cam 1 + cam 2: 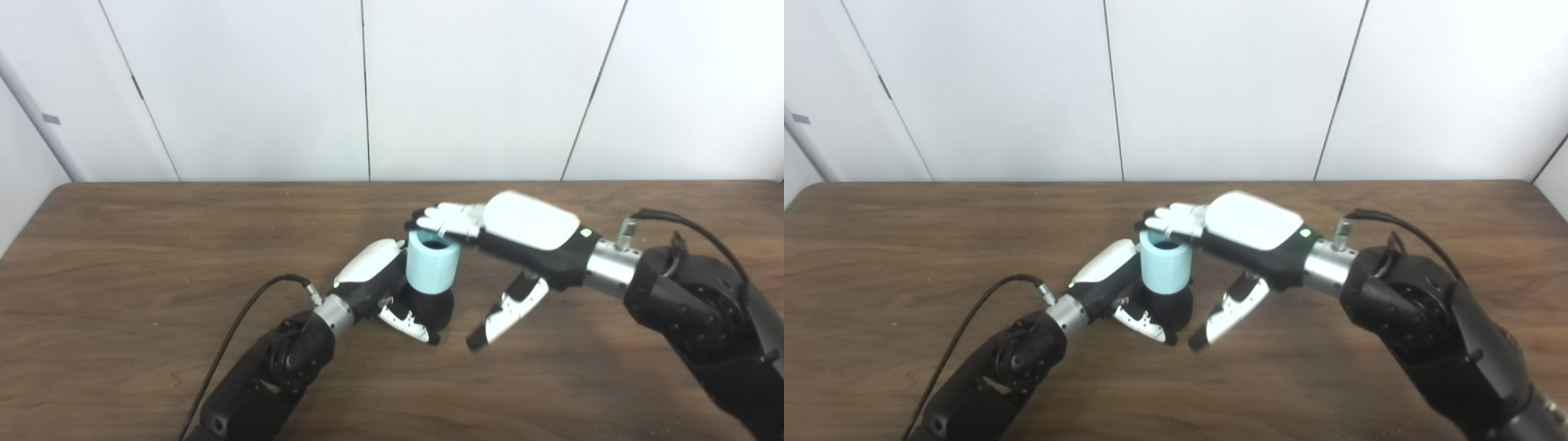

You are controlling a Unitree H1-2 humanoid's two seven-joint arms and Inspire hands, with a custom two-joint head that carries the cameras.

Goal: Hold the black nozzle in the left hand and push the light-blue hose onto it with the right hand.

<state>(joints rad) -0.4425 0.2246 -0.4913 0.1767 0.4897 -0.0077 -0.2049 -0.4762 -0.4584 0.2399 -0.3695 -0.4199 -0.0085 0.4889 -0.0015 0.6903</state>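
Hose: light-blue hose stands upright, seated on the black nozzle at table centre.
Left hand: left hand, at the nozzle's 9 o'clock, fingers clamped around its base.
Right hand: right hand comes from 3 o'clock, fingers flat on the hose's top rim, thumb apart, gripping nothing.

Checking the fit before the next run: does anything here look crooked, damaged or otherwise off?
Nothing stands out. The light-blue hose stands upright on the black nozzle, which the left hand holds on the table. The right hand lays its fingers over the hose's rim.
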